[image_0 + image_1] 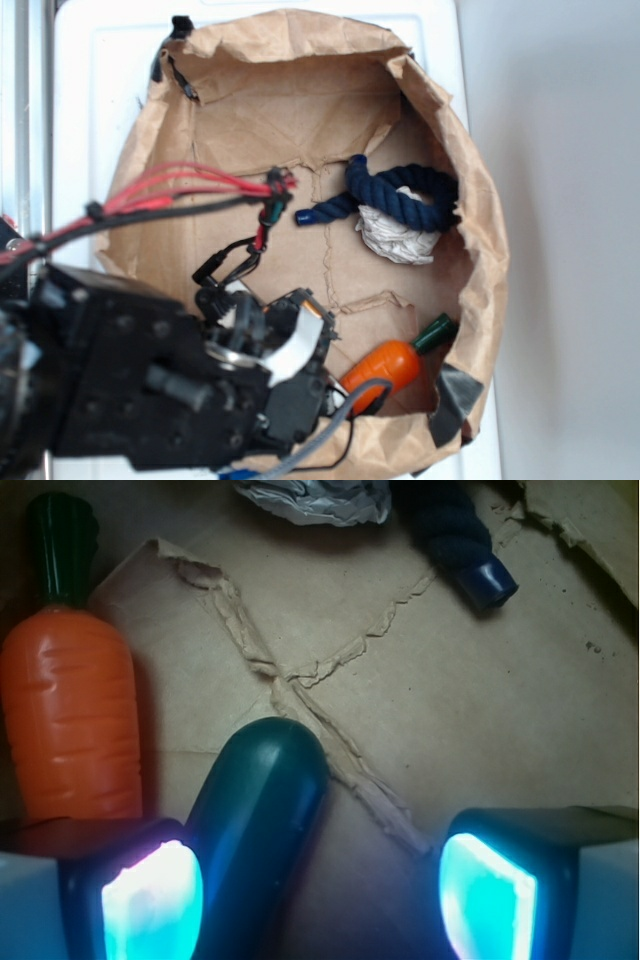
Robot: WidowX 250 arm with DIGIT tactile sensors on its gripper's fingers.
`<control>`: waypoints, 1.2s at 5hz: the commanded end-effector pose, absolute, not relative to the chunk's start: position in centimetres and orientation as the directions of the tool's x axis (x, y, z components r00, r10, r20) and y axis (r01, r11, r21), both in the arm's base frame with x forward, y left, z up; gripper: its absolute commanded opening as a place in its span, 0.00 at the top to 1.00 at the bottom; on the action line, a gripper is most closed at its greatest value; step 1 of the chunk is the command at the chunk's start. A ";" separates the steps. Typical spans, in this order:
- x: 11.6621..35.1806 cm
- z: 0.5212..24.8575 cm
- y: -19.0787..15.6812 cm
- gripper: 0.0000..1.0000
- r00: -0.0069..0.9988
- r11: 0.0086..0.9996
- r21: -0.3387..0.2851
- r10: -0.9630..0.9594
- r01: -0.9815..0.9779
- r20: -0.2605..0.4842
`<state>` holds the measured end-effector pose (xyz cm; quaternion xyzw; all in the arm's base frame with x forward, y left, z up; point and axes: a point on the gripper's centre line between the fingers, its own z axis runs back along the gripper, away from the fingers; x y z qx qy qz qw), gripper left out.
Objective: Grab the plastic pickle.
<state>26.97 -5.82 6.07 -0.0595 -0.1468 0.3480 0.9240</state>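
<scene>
The grab is not yet made. In the wrist view the fingers (pixel 320 895) stand spread wide, pinching nothing. The plastic pickle (pixel 260 830) lies between them, close against the left-hand pad, well apart from the other. The carrot (pixel 70 720) sits just outside that pad. Closing and lifting remain.

Black boxy arm (pixel 120 375) carrying red and black cables (pixel 170 195); gripper (pixel 320 890) pads (pixel 152 900) glow cyan, beside the arm's grey cable (pixel 335 425).
</scene>
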 end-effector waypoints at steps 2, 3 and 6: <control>29.4 5.3 -6.4 0.00 0.713 0.744 -0.128 0.667 -0.656 0.219; 28.6 4.8 -6.4 0.00 0.740 0.764 -0.088 0.642 -0.639 0.202; 27.1 6.6 -4.7 1.00 0.808 0.829 -0.161 0.559 -0.536 0.186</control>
